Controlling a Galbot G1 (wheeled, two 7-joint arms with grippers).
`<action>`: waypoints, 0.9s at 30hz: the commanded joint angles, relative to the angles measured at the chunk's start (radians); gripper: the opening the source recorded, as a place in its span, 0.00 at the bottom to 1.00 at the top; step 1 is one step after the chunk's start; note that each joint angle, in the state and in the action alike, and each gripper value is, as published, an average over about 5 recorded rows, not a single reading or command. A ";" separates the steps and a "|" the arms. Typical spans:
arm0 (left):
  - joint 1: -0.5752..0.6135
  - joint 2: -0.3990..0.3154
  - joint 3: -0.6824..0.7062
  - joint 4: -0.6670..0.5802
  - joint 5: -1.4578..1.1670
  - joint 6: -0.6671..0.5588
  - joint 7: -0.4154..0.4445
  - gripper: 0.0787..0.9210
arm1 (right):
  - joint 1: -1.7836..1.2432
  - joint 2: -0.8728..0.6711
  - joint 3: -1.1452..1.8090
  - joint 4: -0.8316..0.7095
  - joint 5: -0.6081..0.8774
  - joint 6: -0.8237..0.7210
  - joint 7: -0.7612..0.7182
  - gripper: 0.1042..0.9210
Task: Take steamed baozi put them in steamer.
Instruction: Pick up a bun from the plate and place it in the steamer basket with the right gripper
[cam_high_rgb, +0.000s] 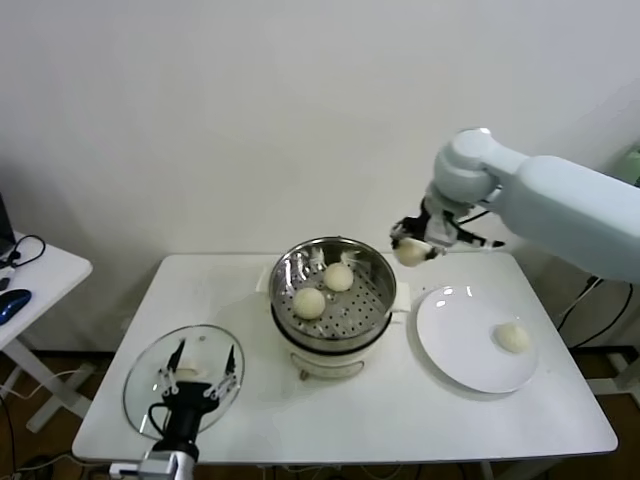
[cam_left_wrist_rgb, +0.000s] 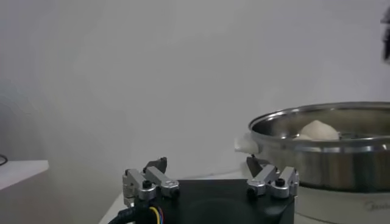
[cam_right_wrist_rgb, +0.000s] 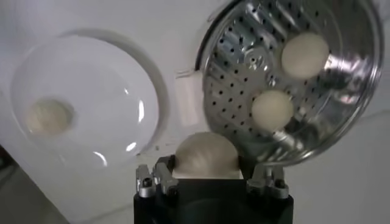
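Note:
The steel steamer (cam_high_rgb: 375, 275) stands on its cream pot base at the table's middle and holds two baozi (cam_high_rgb: 309, 302) (cam_high_rgb: 339, 277). My right gripper (cam_high_rgb: 411, 250) is shut on a third baozi (cam_right_wrist_rgb: 206, 156) and holds it in the air just right of the steamer's rim, above the table. A fourth baozi (cam_high_rgb: 513, 337) lies on the white plate (cam_high_rgb: 455, 345) to the right. In the right wrist view the steamer (cam_right_wrist_rgb: 244, 36) with its two baozi and the plate (cam_right_wrist_rgb: 91, 61) lie below. My left gripper (cam_high_rgb: 203, 375) is open and empty over the glass lid.
The round glass lid (cam_high_rgb: 145, 385) lies flat at the table's front left. A side table with a cable and a blue mouse (cam_high_rgb: 12, 303) stands at the far left. From the left wrist view the steamer (cam_left_wrist_rgb: 341, 149) stands close by.

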 joint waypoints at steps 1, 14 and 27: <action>-0.010 0.009 0.029 -0.001 0.018 0.010 -0.003 0.88 | -0.002 0.176 -0.043 0.113 -0.128 0.087 0.002 0.72; 0.006 0.014 0.023 0.013 0.011 0.011 0.000 0.88 | -0.034 0.312 -0.174 -0.021 -0.049 0.132 0.022 0.72; 0.009 0.011 0.019 0.022 0.007 0.010 0.000 0.88 | -0.067 0.342 -0.213 -0.093 -0.040 0.161 0.048 0.72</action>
